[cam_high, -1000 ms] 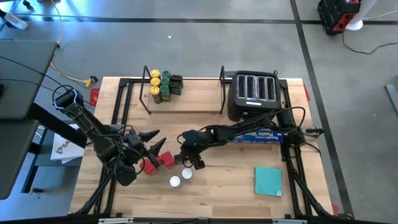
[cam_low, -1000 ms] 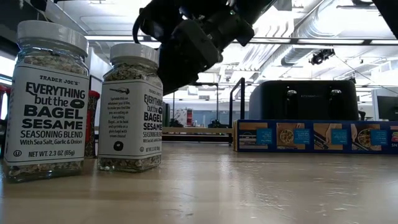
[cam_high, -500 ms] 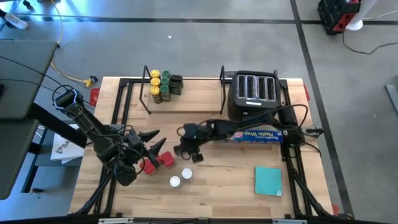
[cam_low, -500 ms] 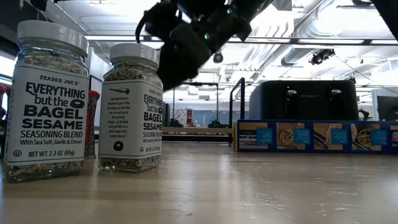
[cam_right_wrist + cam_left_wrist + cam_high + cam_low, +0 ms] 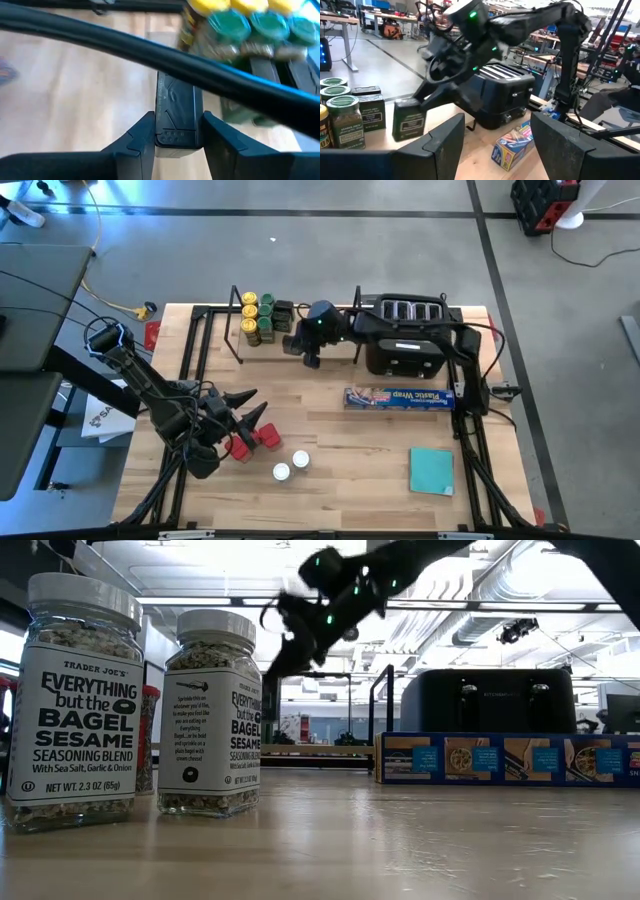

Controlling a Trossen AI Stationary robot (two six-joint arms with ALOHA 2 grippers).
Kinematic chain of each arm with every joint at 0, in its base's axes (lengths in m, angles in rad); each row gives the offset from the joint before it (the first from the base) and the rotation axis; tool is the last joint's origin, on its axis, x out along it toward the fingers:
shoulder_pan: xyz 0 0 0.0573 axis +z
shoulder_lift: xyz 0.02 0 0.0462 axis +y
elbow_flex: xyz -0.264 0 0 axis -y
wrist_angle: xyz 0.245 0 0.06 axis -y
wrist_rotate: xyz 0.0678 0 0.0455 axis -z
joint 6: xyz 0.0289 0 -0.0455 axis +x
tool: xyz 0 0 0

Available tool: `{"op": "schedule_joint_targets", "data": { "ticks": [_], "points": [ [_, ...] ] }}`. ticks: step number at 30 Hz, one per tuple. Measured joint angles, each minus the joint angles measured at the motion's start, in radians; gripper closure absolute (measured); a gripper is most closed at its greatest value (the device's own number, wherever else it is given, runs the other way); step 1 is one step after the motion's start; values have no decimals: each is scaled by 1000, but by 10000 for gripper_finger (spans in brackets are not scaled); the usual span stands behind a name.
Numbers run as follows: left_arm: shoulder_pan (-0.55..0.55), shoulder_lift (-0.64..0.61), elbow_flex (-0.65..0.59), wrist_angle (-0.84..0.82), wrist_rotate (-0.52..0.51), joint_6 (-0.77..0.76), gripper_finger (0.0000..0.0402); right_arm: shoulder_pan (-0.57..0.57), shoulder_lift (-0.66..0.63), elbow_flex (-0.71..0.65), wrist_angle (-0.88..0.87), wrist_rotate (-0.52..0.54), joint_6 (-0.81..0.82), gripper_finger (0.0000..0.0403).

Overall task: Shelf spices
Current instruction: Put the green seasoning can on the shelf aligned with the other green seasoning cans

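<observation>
White-capped jars (image 5: 82, 700): two at the surface's near edge, glass, filled with a speckled seed-and-flake blend; labels read "Everything but the Bagel Sesame Seasoning Blend".
Red tins (image 5: 255, 439): two, just beside the white-capped jars, by the left arm.
Left claw (image 5: 247, 410): high over the near-left surface above the red tins, fingers spread, grasping nothing.
Teal square (image 5: 432, 471): flat on the near-right surface.
Blue box (image 5: 398, 397): long, lying mid-surface in front of the toaster.
Toaster (image 5: 408, 335): black, four slots, far right.
Right claw (image 5: 306, 346): reached out over the shelf, clenched on a small black container (image 5: 175, 117); the right wrist view shows it upright between the two fingers.
Shelf (image 5: 296, 346): black rod rack with a wooden floor at the far side, left of the toaster.
Shelf contents: yellow-lidded jars (image 5: 250, 302) and green-lidded jars (image 5: 258, 329) in rows at its left end, dark containers (image 5: 283, 315) beside them; the held container is just right of that group.
</observation>
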Motion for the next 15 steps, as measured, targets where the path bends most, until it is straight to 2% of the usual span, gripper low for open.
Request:
{"op": "schedule_joint_targets", "data": {
  "ticks": [7, 10, 15],
  "points": [
    [3, 0, 0, 8, 1, 0, 181, -57, 74, 0, 101, -14, 25, 282],
    [3, 0, 0, 13, 8, 0, 181, -67, 79, -1, 120, 11, 25, 280],
    [3, 0, 0, 18, 8, 0, 181, -74, 78, -1, 188, 19, 17, 231]
  ]
}}
